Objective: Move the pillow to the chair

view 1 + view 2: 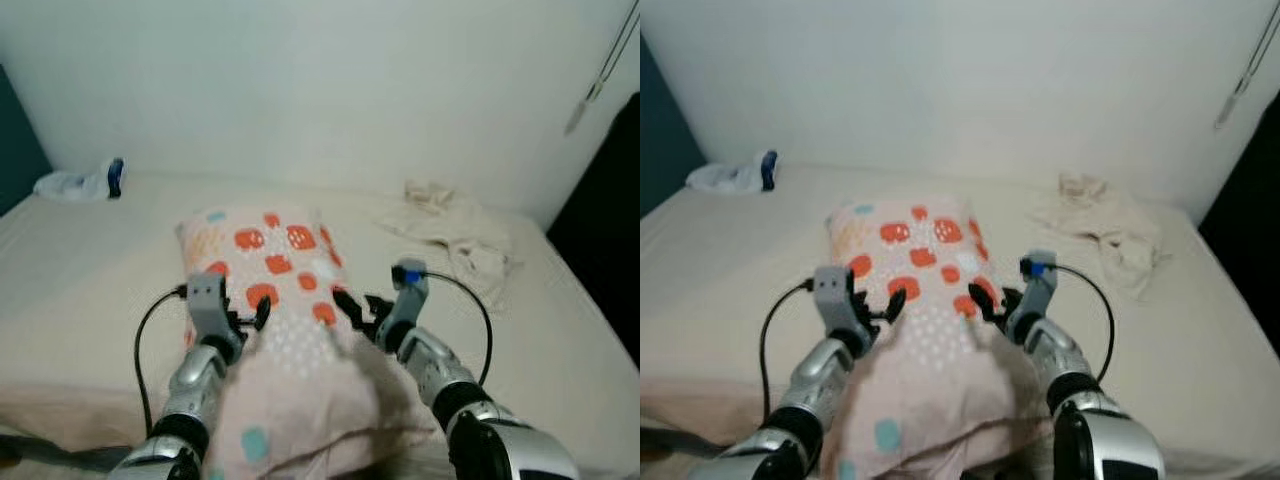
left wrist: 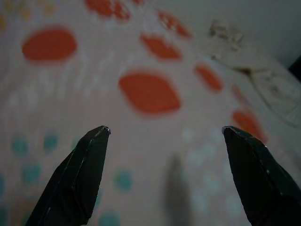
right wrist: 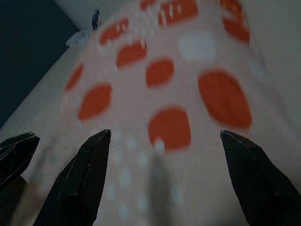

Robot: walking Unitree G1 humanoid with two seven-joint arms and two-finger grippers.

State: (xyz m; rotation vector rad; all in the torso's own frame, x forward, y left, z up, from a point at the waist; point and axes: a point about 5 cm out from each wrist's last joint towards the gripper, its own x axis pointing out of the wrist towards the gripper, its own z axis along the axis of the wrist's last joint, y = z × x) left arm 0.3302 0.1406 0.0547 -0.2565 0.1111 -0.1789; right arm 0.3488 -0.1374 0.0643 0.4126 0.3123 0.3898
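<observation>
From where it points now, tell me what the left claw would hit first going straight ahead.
The pillow. The left claw is open and aimed right at its spotted cover, which looks very close, though depth is hard to judge.

Looking forward and down from the head onto a bed (image 1: 80, 290) that runs to a white wall (image 1: 320, 90), both eyes sharing nearly the same scene, the right eye shifted slightly sideways. Both arms reaching in from the near edge on either side of a spotted pillow (image 1: 285, 300). Looking from each wrist along two spread black fingers (image 2: 80, 179), very near the blurred pillow cover. Shared with the head views: orange spots, crumpled cloth (image 2: 254, 70), blue-and-white bundle (image 3: 89, 30).
</observation>
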